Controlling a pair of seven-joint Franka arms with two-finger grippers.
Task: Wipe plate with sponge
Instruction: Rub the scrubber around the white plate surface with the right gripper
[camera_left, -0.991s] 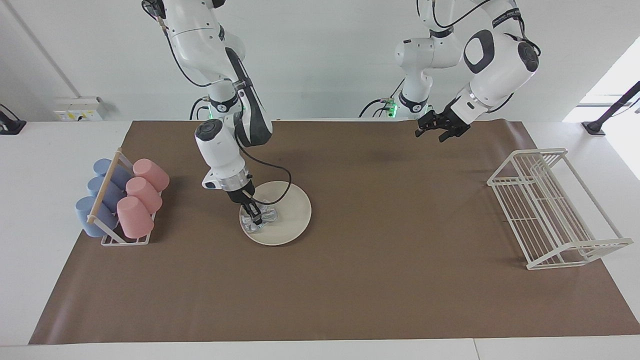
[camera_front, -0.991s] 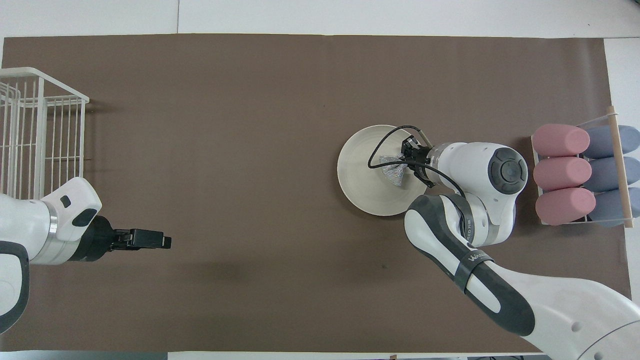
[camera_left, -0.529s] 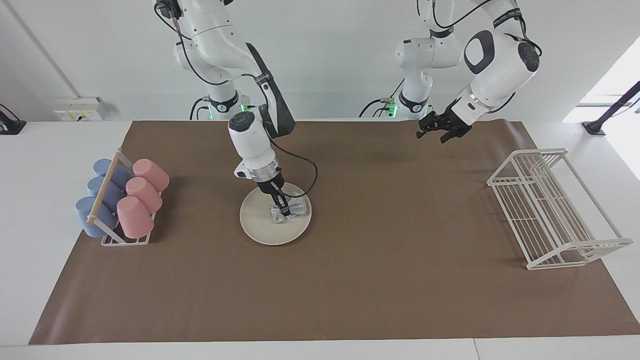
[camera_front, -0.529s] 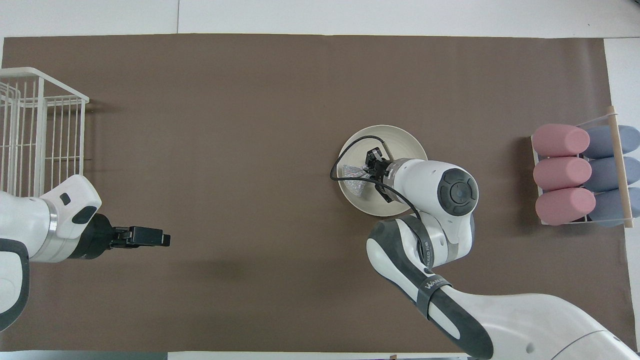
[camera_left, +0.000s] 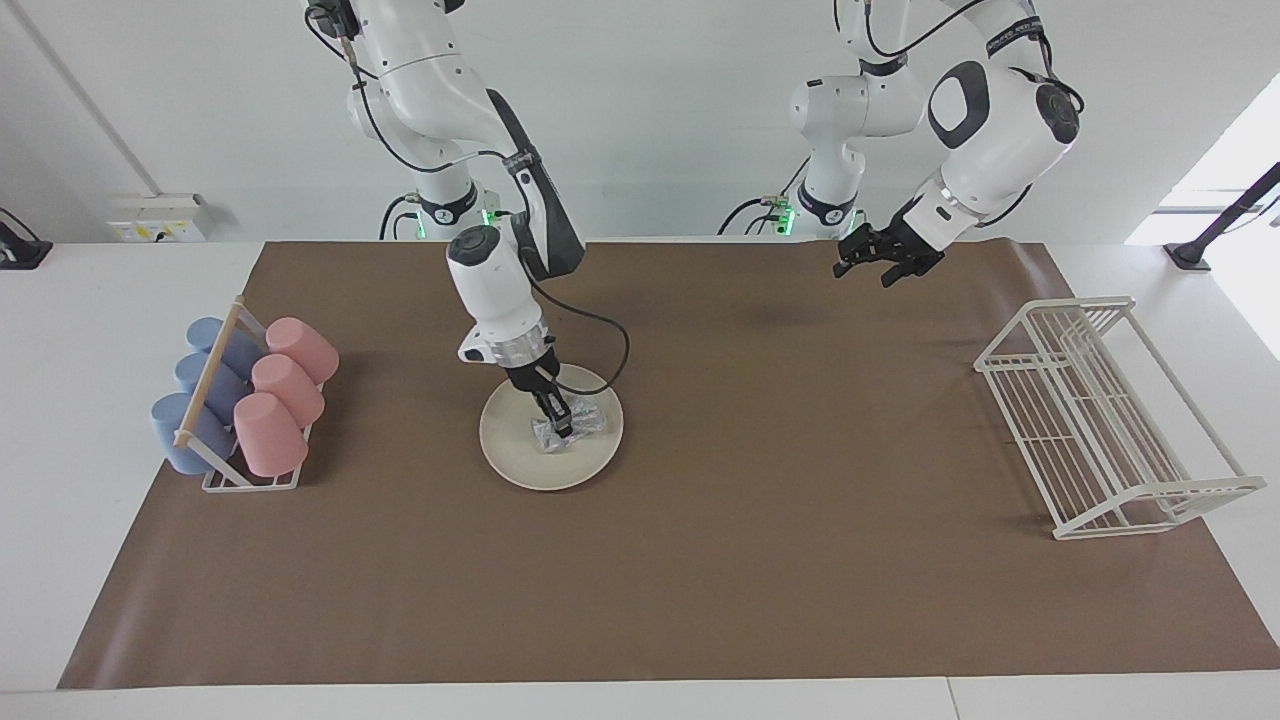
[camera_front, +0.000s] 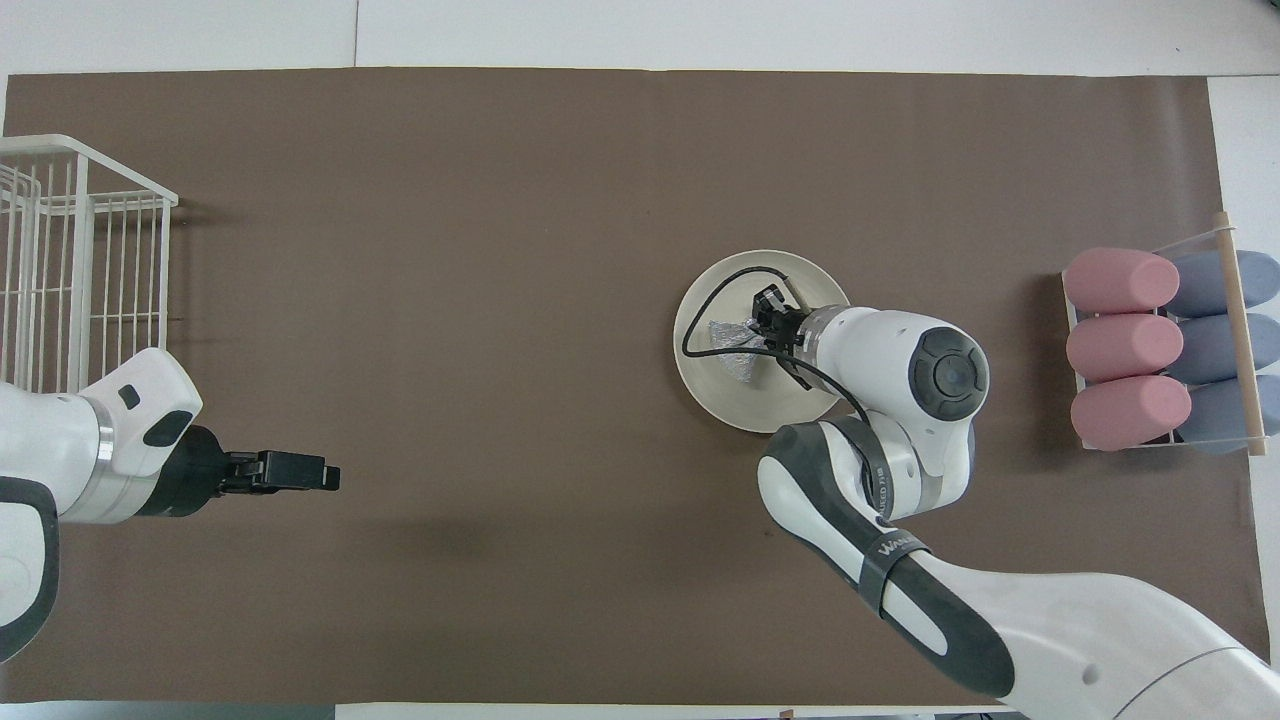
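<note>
Cream-white plate (camera_left: 551, 440) is seen on the brown mat, toward the right arm's end. Silvery sponge (camera_left: 567, 424) is pinched in the closed right gripper (camera_left: 562, 430) and pressed onto it. Risk judged: the plate could be dragged by friction. Right arm is angled steeply down; left gripper (camera_left: 884, 260) waits, spread, empty.

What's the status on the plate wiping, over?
Right hand shut on sponge, pressing it on plate. Left hand open, waiting over the mat near its base. Nothing in the way.
</note>
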